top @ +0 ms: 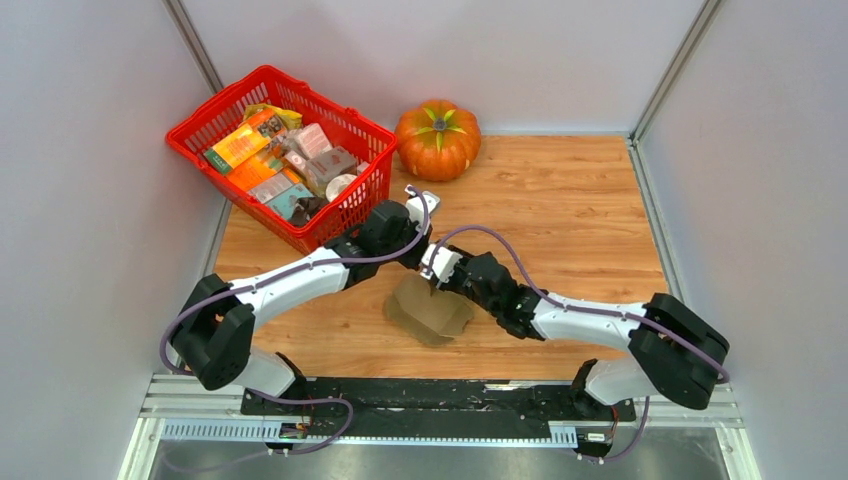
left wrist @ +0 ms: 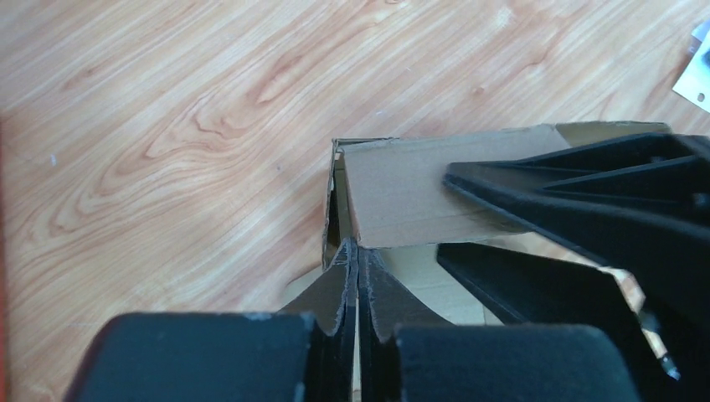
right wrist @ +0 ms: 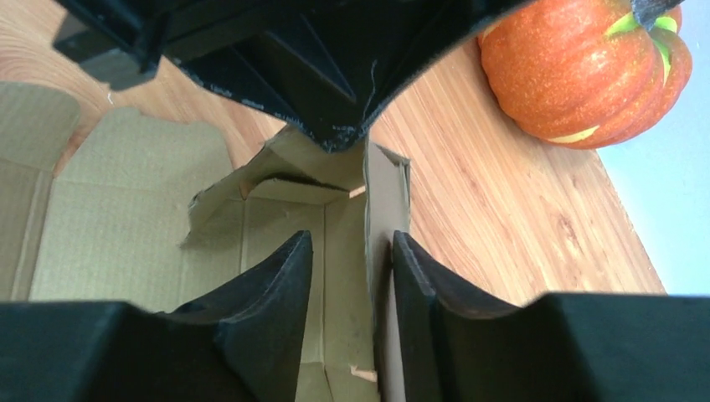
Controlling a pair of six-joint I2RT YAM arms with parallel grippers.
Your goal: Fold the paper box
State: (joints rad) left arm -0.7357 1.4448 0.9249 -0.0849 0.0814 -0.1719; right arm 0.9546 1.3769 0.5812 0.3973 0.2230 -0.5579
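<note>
**Two end effectors meet at one brown paper box**

The left end effector [left wrist: 356, 251] is closed, its two fingertips pressed together at the corner of a raised cardboard wall. Whether any cardboard is nipped between them cannot be made out. The right end effector [right wrist: 352, 243] stands partly open, gripping nothing. An upright flap rises in the gap between its two fingers, lying against the finger on the pumpkin side and clear of the other. The two end effectors nearly touch above the same corner, the left one reaching in from the basket side and the right one from the opposite side.

There is one paper box [top: 430, 312]. It lies on the wooden bench [top: 560, 200] near the front edge, between the two arms, partly folded. A few walls are raised at the corner where the fingers meet, while the other panels and flaps lie flat.

Further out, at the back of the bench, sits one orange pumpkin [top: 437, 140]. Beside it, in the back left corner, is one red basket [top: 372, 175] holding several colourful packages [top: 240, 145].
</note>
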